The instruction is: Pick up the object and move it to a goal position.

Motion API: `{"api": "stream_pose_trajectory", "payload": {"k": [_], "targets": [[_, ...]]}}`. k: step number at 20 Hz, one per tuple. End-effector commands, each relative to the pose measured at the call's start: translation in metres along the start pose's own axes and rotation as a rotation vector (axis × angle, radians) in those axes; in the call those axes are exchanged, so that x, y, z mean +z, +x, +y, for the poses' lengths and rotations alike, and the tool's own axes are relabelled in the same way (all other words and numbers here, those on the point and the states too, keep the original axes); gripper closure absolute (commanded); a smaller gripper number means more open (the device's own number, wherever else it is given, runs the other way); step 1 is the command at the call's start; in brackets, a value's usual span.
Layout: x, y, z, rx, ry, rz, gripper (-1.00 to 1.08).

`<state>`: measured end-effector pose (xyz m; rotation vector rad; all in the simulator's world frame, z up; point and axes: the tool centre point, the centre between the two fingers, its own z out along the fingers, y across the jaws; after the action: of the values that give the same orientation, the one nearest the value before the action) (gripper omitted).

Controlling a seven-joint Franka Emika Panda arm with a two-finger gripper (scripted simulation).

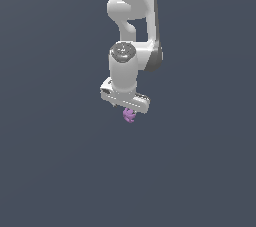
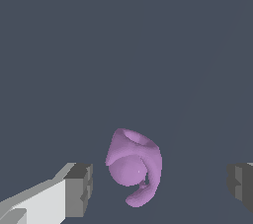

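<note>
1. The arm (image 1: 134, 31) is reaching down from the top of the exterior view, white against a plain dark grey-blue ground.
2. The gripper (image 1: 129, 112) is pointing downward, its white body sitting just above the object (image 1: 129, 115).
3. In the wrist view the fingers (image 2: 79, 188) are standing wide apart — one grey pad on each side, with clear gaps between each pad and the object (image 2: 133, 166).
4. Neither pad is touching the object, so the gripper is holding nothing.
5. The object — a small light-purple lumpy thing with a hollow on one side — is sitting between the fingers, nearer one pad than the other.
6. Whether it is resting on a surface, I cannot tell.
</note>
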<state>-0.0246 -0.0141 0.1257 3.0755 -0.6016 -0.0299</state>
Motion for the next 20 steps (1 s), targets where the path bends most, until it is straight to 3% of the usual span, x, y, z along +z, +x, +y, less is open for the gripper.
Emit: {"api": "stream_pose_trajectory", "payload": {"k": [1, 11, 20], "targets": [[0.007, -0.006, -0.003, 0.064, 0.003, 0.003, -0.92], [0.028, -0.026, -0.012, 0.282, 0.011, 0.011, -0.92], [0.036, -0.035, -0.015, 0.371, 0.014, 0.015, -0.92]]}}
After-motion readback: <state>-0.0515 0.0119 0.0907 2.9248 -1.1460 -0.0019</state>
